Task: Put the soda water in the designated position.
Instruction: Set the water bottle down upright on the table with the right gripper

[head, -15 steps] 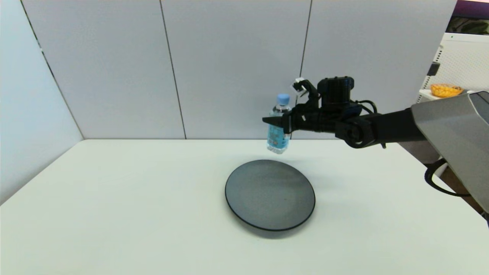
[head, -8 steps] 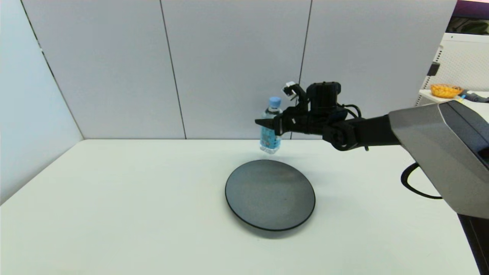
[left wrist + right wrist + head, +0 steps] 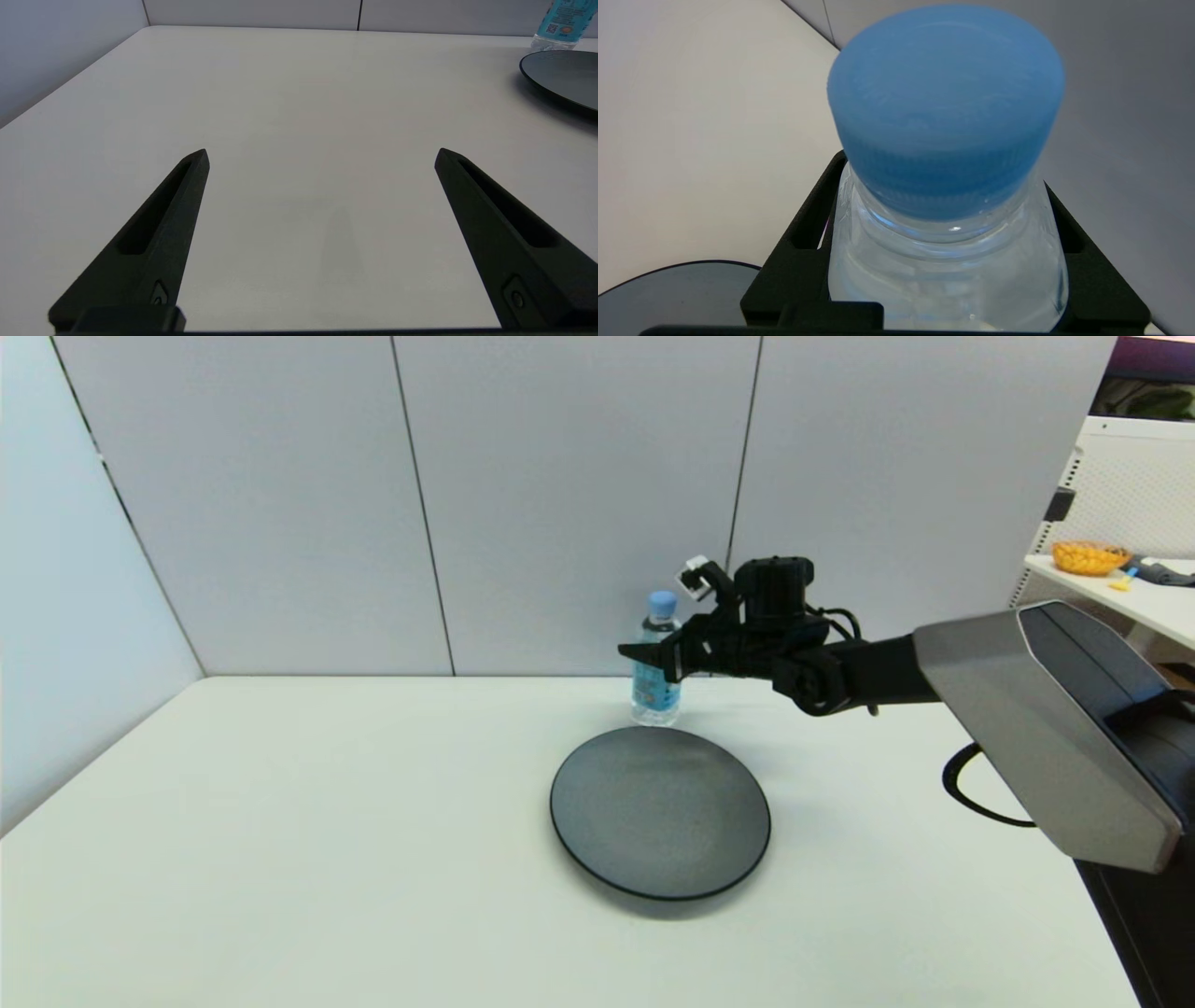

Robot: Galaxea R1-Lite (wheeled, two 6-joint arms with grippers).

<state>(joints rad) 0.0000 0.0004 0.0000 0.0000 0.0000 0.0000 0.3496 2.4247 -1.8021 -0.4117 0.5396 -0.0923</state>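
1. My left gripper point(image 3: 322, 154) hovers low over the near white table point(image 3: 280, 821), fingers spread wide, holding nothing.
2. A dark grey plate point(image 3: 660, 812) lies mid-table.
3. Just beyond its far rim, my right gripper point(image 3: 653, 658) clamps the upright soda water point(image 3: 655, 686) at mid-body, its base at the tabletop.

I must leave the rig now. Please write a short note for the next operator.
Right pincer: shut on the bottle, upright, gripped at mid-body.
Left pincer: open, holding nothing, parked low over bare table.
Bottle: behind the plate, near the wall; base at or just above the table, cannot tell if it touches.
Done: bottle brought to the spot.
Left: set down, open, withdraw.
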